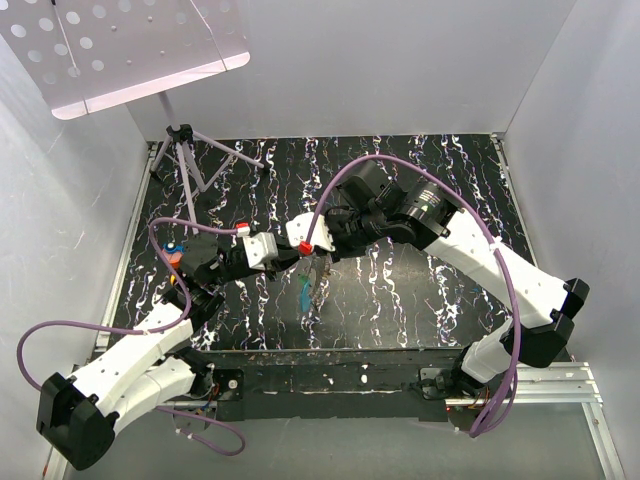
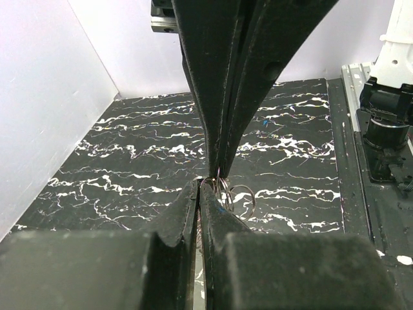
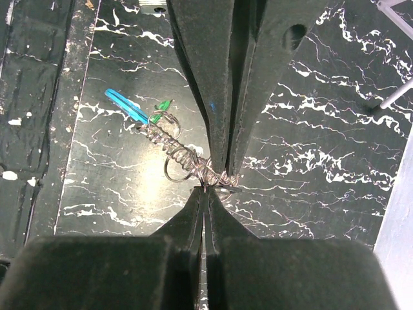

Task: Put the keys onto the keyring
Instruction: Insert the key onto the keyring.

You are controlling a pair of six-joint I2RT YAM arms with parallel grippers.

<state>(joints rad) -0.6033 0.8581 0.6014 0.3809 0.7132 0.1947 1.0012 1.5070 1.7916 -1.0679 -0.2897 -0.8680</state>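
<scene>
My two grippers meet tip to tip above the middle of the black marbled table (image 1: 400, 290). The left gripper (image 1: 303, 262) (image 2: 199, 185) is shut on the keyring (image 2: 253, 201), a tangle of thin silvery wire loops. From the opposite side the right gripper (image 1: 320, 262) (image 3: 205, 189) is shut on the same keyring (image 3: 192, 160). A short run of loops leads away from the pinch to a blue key (image 3: 126, 105) and a green key (image 3: 162, 104). In the top view these keys (image 1: 303, 294) hang just below the fingertips. How the keys join the loops is too fine to tell.
A small tripod stand (image 1: 185, 150) stands at the back left of the table. A white perforated panel (image 1: 120, 50) hangs above it. White walls close in the left, back and right sides. A metal rail (image 1: 560, 385) with the arm bases runs along the near edge.
</scene>
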